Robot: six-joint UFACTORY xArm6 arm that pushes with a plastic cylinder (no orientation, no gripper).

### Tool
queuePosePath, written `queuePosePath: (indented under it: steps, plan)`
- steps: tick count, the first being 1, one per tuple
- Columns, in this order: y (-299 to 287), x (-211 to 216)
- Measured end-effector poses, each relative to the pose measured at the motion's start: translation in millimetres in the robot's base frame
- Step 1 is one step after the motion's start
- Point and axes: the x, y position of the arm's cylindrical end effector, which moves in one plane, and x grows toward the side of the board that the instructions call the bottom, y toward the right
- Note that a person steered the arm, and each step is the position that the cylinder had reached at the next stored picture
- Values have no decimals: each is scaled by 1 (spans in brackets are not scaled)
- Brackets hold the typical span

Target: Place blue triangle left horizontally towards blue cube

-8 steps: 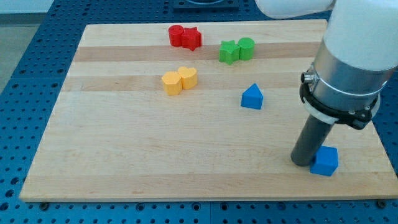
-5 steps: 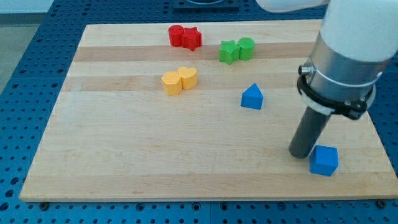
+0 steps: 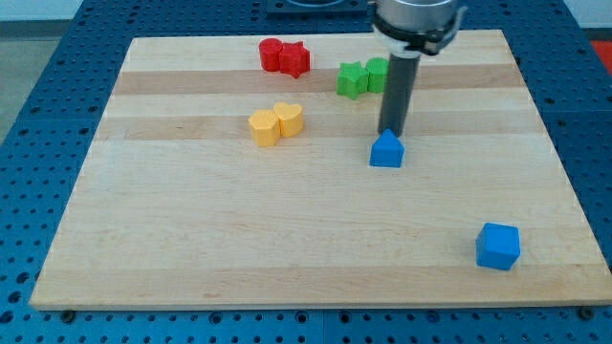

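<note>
Camera view. Wooden board on a blue pegboard table. No gripper on this arm, so nothing opens or closes; it ends in a dark rod. The tip sits just behind the blue triangle, at its top edge as seen here, touching or very nearly so; contact can't be confirmed.

Blue triangle lies right of the board's middle. Blue cube is well apart from it, near the board's lower right corner. Two red blocks touch each other at the view's top. Two green blocks sit just behind the rod, partly hidden by it. Two yellow blocks are left of the triangle.

Risks, as judged from here: the tip is at the triangle's far side, not at a left or right flank. A push from this spot would likely drive the block toward the view's bottom, not sideways. The sloped top could let the rod slip off and twist the block. Repositioning may clip the green pair.
</note>
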Motion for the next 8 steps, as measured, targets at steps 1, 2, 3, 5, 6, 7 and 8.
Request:
queuePosePath:
  steps: [1,2,3,5,6,7,8]
  plan:
    - [-5,1]
    - [-3,2]
    - [0,10]
    - [-5,41]
    - [-12,63]
    - [-14,87]
    - [-12,99]
